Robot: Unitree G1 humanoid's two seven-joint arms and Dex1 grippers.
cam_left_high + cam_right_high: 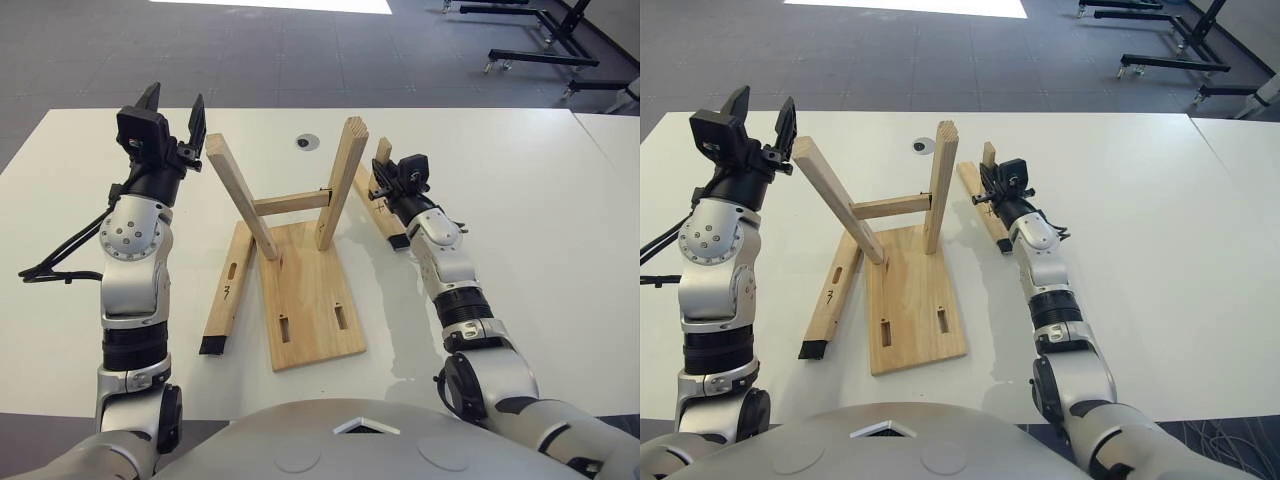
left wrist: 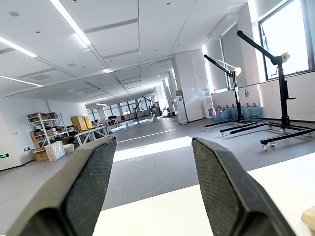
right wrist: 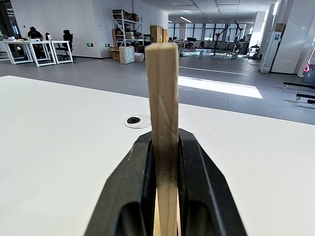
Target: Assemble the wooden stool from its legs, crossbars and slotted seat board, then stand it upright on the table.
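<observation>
1. White table (image 1: pixel 560 200), big, matte top.
2. Round cable port (image 1: pixel 308 142) in the tabletop, near far edge, abt mid-width.
3. 2nd table (image 1: pixel 615 130) just beside right edge.
4. Black wheeled frames (image 1: pixel 545 55) on grey floor, beyond far right corner.
5. Shelf rack w/ boxes (image 2: pixel 47 132) in bkgd.
6. Water jugs (image 2: pixel 236 112) by wall.

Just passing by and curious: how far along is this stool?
Done: two legs stand in the seat board, joined by one crossbar. In hand: the right gripper is shut on a wooden strip; the left gripper is open. Left: two loose legs beside the board, then standing it upright.
</observation>
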